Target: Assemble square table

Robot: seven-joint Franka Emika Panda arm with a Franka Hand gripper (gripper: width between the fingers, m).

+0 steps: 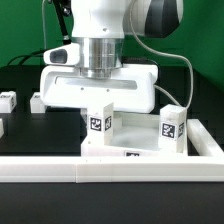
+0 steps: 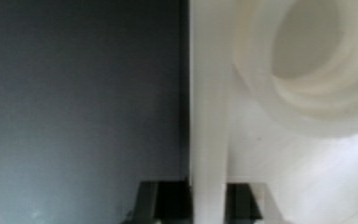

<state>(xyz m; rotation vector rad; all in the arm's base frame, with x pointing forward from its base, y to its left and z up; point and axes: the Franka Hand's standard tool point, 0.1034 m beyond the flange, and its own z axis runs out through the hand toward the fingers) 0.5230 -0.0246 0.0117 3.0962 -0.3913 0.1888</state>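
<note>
The square table's white top (image 1: 140,142) lies in the corner of the white border rail (image 1: 110,168). Two tagged white legs stand upright on it, one (image 1: 100,122) in front of my hand and one (image 1: 170,126) toward the exterior view's right. My gripper (image 1: 100,104) reaches straight down onto the top, and the near leg hides its fingertips. In the wrist view my gripper (image 2: 206,205) is shut on the top's thin upright rim (image 2: 206,110), with a black finger (image 2: 163,203) on each side. A round corner socket (image 2: 327,70) lies just beside the rim.
Two more small white tagged legs (image 1: 8,100) (image 1: 38,100) lie on the black table at the exterior view's left. The border rail also runs along the right side (image 1: 207,140). A black cable (image 1: 190,75) hangs behind the arm.
</note>
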